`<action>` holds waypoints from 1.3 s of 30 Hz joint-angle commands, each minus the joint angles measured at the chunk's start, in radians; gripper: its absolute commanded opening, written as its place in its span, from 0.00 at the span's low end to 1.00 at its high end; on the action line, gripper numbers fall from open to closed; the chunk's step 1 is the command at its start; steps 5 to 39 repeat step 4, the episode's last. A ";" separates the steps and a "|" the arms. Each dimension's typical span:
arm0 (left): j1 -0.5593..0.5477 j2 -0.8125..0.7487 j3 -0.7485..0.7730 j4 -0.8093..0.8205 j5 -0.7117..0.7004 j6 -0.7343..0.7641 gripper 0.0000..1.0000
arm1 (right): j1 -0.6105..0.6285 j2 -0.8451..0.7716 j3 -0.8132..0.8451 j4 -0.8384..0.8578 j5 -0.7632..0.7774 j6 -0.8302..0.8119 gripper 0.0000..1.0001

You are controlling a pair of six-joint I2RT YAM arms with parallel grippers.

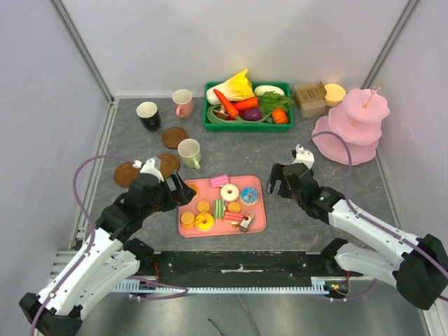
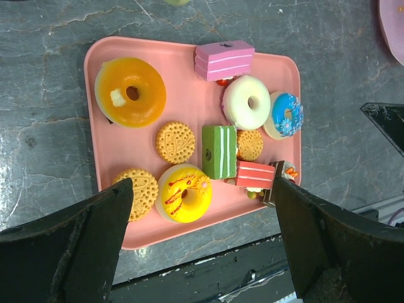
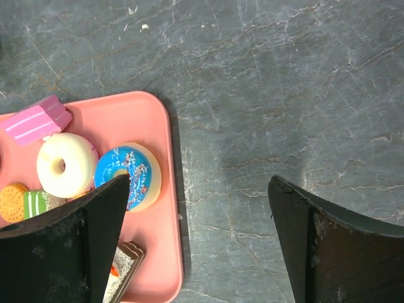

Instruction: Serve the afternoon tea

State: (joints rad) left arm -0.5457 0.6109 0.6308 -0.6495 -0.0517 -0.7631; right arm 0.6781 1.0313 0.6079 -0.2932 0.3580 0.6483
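A pink tray in the middle of the table holds the toy sweets: a white doughnut, a blue doughnut, a yellow-pink doughnut, orange biscuits, a green striped slice and a pink cake slice. The left wrist view shows the tray, an orange doughnut and the yellow doughnut. My left gripper is open and empty at the tray's left edge. My right gripper is open and empty just right of the tray; the blue doughnut lies by its left finger.
A pink tiered stand is at the back right. A green crate of toy vegetables stands at the back, with a brown box beside it. Cups and brown coasters lie at the back left.
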 commanded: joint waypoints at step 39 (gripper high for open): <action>-0.002 -0.016 0.004 0.017 -0.017 -0.027 0.98 | 0.003 -0.073 -0.001 0.042 0.117 -0.007 0.98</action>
